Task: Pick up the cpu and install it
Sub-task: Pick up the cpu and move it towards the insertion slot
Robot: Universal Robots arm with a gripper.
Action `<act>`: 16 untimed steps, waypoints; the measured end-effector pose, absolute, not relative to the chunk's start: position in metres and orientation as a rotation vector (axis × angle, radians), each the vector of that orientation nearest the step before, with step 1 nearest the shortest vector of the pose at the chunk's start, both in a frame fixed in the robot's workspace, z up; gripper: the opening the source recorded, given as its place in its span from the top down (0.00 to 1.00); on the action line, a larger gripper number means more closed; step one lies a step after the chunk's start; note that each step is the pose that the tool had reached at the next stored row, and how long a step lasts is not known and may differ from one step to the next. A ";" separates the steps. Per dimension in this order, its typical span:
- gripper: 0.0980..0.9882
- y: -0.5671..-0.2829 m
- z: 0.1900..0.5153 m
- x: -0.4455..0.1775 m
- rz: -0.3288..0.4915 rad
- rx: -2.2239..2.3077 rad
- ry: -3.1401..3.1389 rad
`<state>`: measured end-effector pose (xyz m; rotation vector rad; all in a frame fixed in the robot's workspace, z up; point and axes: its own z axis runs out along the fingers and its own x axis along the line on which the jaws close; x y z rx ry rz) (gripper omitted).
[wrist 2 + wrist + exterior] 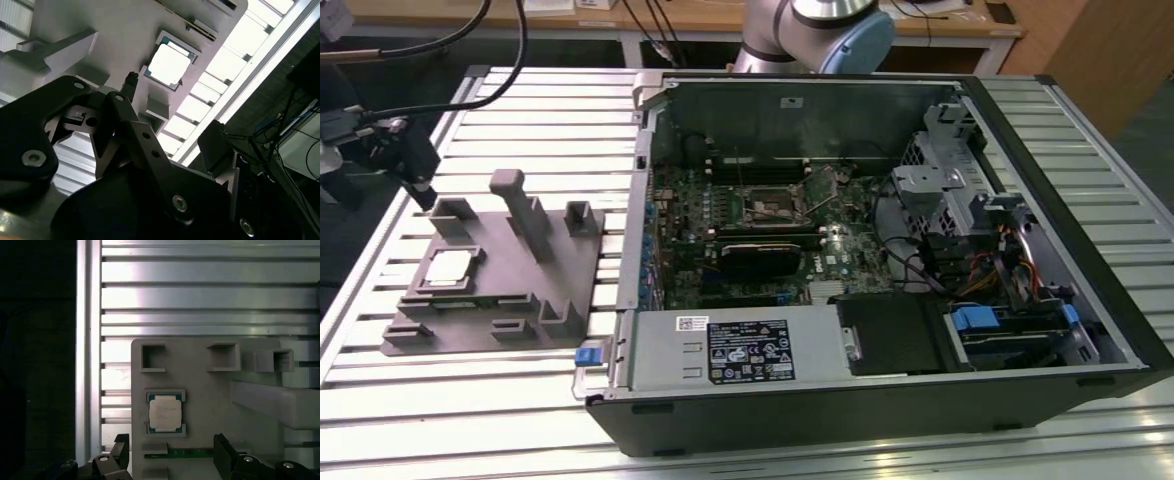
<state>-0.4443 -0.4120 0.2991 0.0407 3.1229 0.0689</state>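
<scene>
Silver-faced cpu (165, 412) flat in a recess of the grey tray (210, 390) on the table (200, 295); above the tray, the hand (170, 440), open wide, touching nothing.

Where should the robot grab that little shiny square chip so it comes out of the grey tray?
Probably by pinching the cpu on its two bare opposite edges, coming straight down from above. It lies flat, face up, in the grey tray. Small raised lips hem its other two edges, so those sides look blocked, and nothing gives a way in under it.
</scene>
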 end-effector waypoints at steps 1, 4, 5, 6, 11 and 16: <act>0.25 -0.412 0.297 -0.444 0.069 0.037 3.123; 0.25 -0.412 0.293 -0.444 0.069 0.028 3.124; 0.25 -0.412 0.292 -0.444 0.069 0.024 3.124; 0.25 -0.412 0.291 -0.444 0.069 0.019 3.124; 0.25 -0.412 0.283 -0.444 0.069 -0.024 3.126; 0.25 -0.412 0.274 -0.444 0.070 -0.053 3.126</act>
